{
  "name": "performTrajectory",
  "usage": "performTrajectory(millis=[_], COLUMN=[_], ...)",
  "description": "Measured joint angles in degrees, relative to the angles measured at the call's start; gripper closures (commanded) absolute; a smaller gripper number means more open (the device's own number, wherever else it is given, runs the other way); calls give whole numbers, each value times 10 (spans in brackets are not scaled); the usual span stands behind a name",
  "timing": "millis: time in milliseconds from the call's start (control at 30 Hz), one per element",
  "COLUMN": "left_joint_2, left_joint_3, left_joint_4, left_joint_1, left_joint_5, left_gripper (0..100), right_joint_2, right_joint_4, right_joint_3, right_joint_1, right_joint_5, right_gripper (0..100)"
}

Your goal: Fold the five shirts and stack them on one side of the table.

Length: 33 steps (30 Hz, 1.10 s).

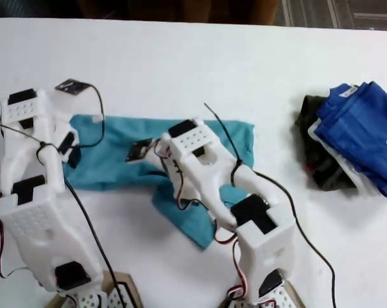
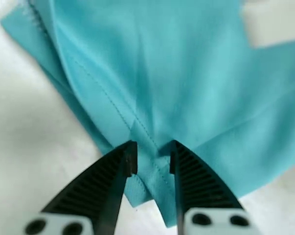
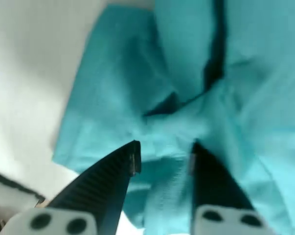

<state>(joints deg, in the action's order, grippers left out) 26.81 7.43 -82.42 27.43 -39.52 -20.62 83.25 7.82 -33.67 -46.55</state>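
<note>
The teal shirt (image 1: 116,149) lies on the white table (image 1: 180,64), stretched long from side to side in front of both arms; one corner of it points back toward the arms' bases.

The left gripper (image 2: 152,157) is at the shirt's left end; its two black fingers are close together with a fold of the hem squeezed between them, so it looks clamped on the cloth. The right gripper (image 3: 163,156) is near the middle of the shirt; a bump of bunched cloth sits between its fingers, and I think it is pinching that bump too, though its gap is a bit wider.

The pile of folded shirts (image 1: 360,138) sits at the right side of the table, well apart from the teal shirt; a blue one is on top.

I think the fold is partly done. The next move turns on this: the shirt's long way runs from the left gripper toward the pile; the right arm is nearer the pile, so the left end has to come over toward the right.
</note>
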Motion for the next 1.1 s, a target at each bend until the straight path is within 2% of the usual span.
performTrajectory(millis=[67, 300, 600, 800, 1000, 1100], left_joint_2=[0, 0, 0, 0, 0, 0], left_joint_3=[0, 0, 0, 0, 0, 0], left_joint_4=[0, 0, 0, 0, 0, 0], left_joint_1=[0, 0, 0, 0, 0, 0], left_joint_5=[0, 0, 0, 0, 0, 0], left_gripper=[862, 862, 862, 862, 862, 862], right_joint_2=[-4, -4, 52, 58, 58, 59], right_joint_4=[-13, -16, 39, 79, 80, 73], right_joint_3=[0, 0, 2, 3, 35, 37], right_joint_1=[-2, -2, -3, 42, 75, 78], right_joint_5=[0, 0, 1, -36, -91, -98], right_gripper=[965, 981, 977, 975, 835, 830])
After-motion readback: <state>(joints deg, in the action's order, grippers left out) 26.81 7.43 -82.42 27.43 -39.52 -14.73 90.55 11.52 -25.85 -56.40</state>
